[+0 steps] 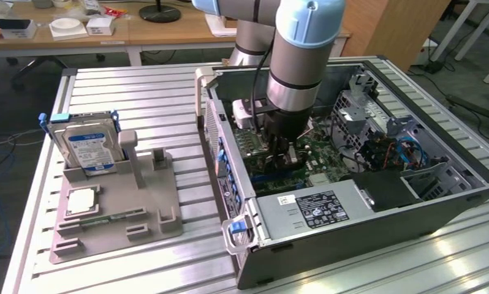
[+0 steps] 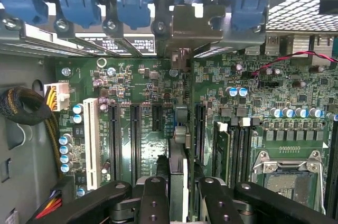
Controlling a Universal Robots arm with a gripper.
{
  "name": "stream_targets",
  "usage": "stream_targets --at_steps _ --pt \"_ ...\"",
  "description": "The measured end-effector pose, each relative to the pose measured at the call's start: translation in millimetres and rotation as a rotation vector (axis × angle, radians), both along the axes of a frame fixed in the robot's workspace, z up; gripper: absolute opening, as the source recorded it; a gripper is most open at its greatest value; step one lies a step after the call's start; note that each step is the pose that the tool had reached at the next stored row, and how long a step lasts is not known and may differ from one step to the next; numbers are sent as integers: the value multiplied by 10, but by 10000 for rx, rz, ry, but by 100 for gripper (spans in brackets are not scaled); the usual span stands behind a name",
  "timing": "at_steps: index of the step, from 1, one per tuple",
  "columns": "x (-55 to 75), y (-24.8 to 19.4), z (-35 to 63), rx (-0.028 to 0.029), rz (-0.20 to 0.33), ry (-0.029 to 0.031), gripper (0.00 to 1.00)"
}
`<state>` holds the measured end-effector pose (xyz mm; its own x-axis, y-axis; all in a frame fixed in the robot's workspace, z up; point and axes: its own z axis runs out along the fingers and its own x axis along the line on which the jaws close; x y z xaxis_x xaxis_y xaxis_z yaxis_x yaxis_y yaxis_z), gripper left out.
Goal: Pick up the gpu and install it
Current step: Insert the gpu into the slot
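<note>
Your arm reaches down into the open computer case (image 1: 408, 184), which lies on its side on the slatted bench (image 1: 146, 98), toward the exterior view's right. The claw (image 2: 178, 192) is closed on the gpu (image 2: 178, 150), which you see edge-on in the wrist view, a thin card held upright between the two black fingers (image 2: 153, 203). The card stands over the green motherboard (image 2: 142, 97), among the long black expansion slots (image 2: 134, 139), its far end up against the silver bracket (image 2: 193, 23) at the case's rear wall under the blue clips (image 2: 79, 7). In the exterior view, the grey parts holder (image 1: 117, 208) sits on the bench at the left, well apart from the case, with the hard drive (image 1: 87, 147) standing in it and the CPU chip (image 1: 81, 201) lying flat nearer you.
</note>
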<state>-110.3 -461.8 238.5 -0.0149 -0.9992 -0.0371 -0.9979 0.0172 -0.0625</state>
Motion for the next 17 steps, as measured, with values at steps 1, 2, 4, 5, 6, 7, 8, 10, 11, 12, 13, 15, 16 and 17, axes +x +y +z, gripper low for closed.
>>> stream_targets --at_steps 1,2,4,5,6,7,8,10,11,12,13,15,16,17 --pt "0 -9 0 2 0 -1 27" --pt "0 -14 0 5 1 -1 27" --pt "0 -16 6 7 0 0 27" --pt "0 -16 12 7 0 0 27" --pt "1 -16 19 7 0 0 27" --pt "3 -16 23 9 1 0 27" --pt "5 -16 24 11 1 0 27" --pt "5 -19 24 13 -1 -1 27" --pt "5 -21 24 13 -2 0 27" --pt "9 -22 25 13 -2 2 27" --pt "17 -23 25 13 -2 3 27" --pt "34 -23 25 11 -2 1 27" --pt "41 -23 24 13 -3 0 27" --pt "43 -23 25 13 -3 0 27"
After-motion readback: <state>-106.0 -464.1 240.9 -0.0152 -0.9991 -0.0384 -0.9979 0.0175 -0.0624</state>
